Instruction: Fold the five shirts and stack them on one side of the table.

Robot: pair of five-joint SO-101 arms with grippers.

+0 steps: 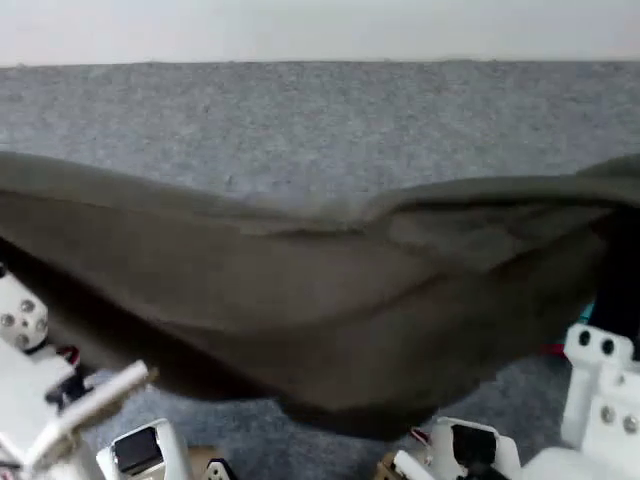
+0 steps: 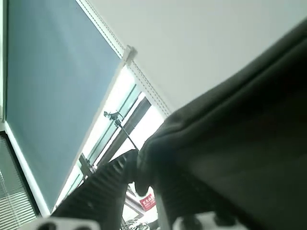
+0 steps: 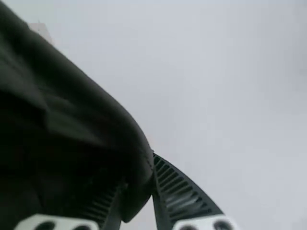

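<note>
Olive shirt (image 1: pixel 330 300) hangs stretched along the tabletop's (image 1: pixel 320 110) near edge. Left gripper (image 2: pixel 144 175) pinches one end; right gripper (image 3: pixel 139 184) pinches the other.

A plain dark olive-green shirt (image 1: pixel 330 300), darkest in its folds. Beyond the shirt, the table (image 1: pixel 320 110) is mottled mid-grey, like felt. In front of the shirt, an arm (image 1: pixel 598 400) is white. Beside the shirt, a window blind (image 2: pixel 48 96) is flat teal-blue.
</note>
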